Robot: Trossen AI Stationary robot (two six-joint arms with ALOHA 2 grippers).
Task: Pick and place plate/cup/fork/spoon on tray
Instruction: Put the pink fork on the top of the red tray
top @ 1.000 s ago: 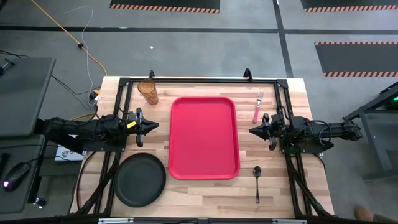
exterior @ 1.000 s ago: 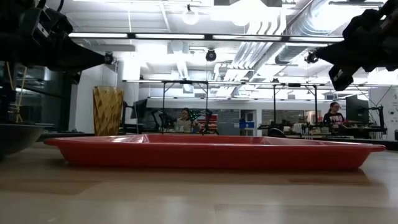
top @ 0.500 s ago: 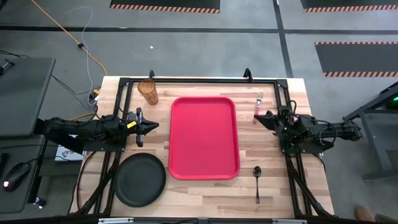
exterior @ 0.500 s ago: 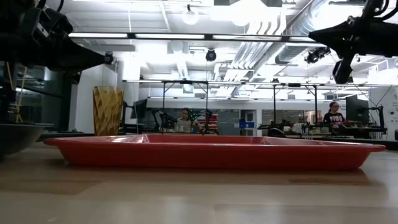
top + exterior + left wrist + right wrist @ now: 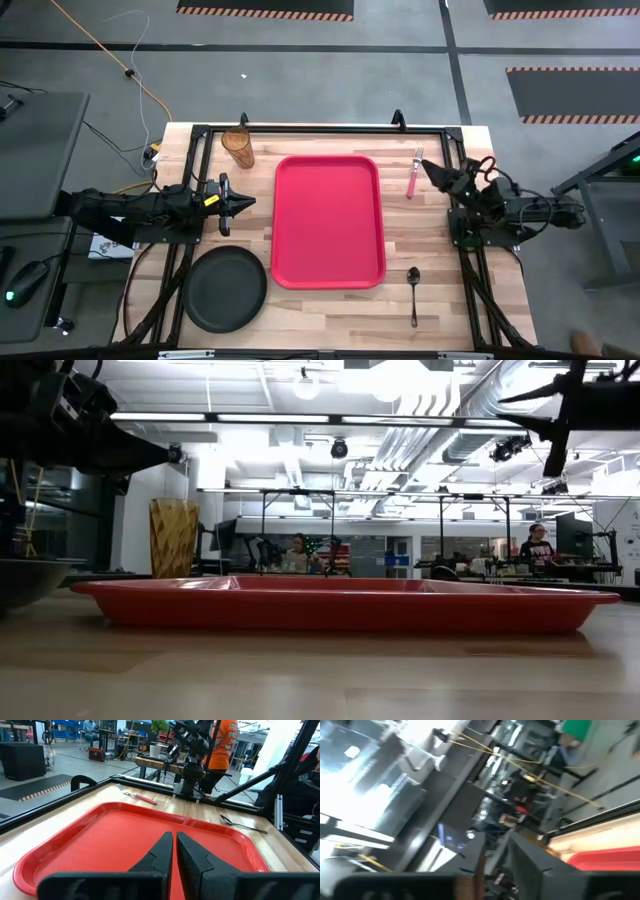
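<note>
The red tray [image 5: 330,220] lies in the middle of the table. The black plate [image 5: 225,290] sits near the front left. The amber cup [image 5: 238,147] stands at the far left. The pink-handled fork [image 5: 413,172] lies right of the tray's far end. The dark spoon [image 5: 413,293] lies near the tray's front right corner. My left gripper [image 5: 250,201] is shut and empty, held above the table left of the tray. My right gripper [image 5: 423,166] is opening and empty, raised above the table right beside the fork.
A black frame [image 5: 320,128] runs along the table's far edge and down both sides. Bare wood lies between the tray and each arm. In the low view, people show at benches in the room behind the table.
My right gripper has swung from the tray's right side toward the table's far edge, ending by the fork. It has also risen and turned. My left arm has kept still, and no object has moved.
</note>
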